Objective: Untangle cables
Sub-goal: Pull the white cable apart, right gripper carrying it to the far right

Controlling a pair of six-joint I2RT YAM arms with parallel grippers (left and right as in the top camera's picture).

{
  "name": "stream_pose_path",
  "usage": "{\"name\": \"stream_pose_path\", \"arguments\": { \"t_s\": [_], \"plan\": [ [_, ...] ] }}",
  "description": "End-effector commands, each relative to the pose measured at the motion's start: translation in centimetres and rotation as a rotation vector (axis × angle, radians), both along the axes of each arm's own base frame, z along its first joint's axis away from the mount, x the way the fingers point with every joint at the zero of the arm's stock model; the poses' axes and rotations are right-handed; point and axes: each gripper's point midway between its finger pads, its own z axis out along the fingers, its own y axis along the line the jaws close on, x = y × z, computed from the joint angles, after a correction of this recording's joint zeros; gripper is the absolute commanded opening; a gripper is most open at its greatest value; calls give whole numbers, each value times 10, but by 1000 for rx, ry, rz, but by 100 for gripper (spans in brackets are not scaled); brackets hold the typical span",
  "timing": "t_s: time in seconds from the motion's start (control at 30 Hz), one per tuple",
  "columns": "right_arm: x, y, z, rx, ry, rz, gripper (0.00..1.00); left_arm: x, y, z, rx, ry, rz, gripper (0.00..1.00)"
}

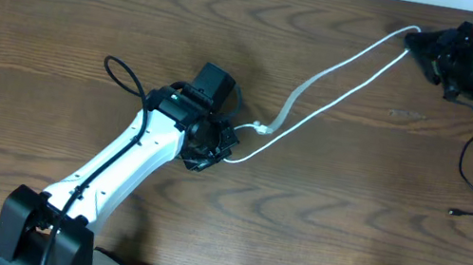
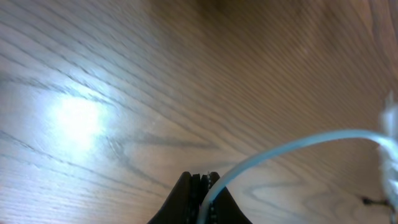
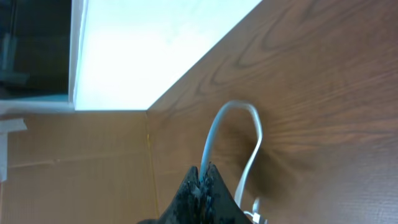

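White cable [image 2: 298, 144] lies as two loose strands, no crossings seen. Left gripper [image 1: 225, 153] is pinched shut on its near end, right gripper [image 1: 418, 40] shut on its far bend. Looks nearly untangled.

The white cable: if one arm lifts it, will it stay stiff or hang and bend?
Probably floppy: the white cable curves loosely between the left fingers and the right fingers. Likely light, since it is thin. Its two strands might swing together.
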Motion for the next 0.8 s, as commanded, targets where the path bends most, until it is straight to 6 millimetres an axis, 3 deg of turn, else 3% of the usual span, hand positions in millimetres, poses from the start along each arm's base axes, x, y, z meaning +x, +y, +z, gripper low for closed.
{"name": "stream_pose_path", "arguments": {
  "t_s": [0.0,0.17,0.2,0.27,0.43,0.57,0.77],
  "plan": [
    [-2,-6,3,-45,-34,0,1,4,11,-3,67,-22,0,7],
    [-4,-3,1,-108,-76,53,1,5,12,-4,73,-25,2,9],
    [-5,-2,0,-121,-81,65,1,5,12,-4,73,-25,2,25],
    [-6,-3,-1,-144,-91,78,1,5,12,-4,73,-25,2,32],
    [-3,-13,-9,-243,-107,65,1,5,12,-4,74,-25,1,74],
    [1,-41,-22,-393,-82,-21,1,5,13,-4,81,-34,-21,82],
    [-1,-114,-38,-650,18,-245,1,11,25,-5,145,-66,-27,82]
  ]
}}
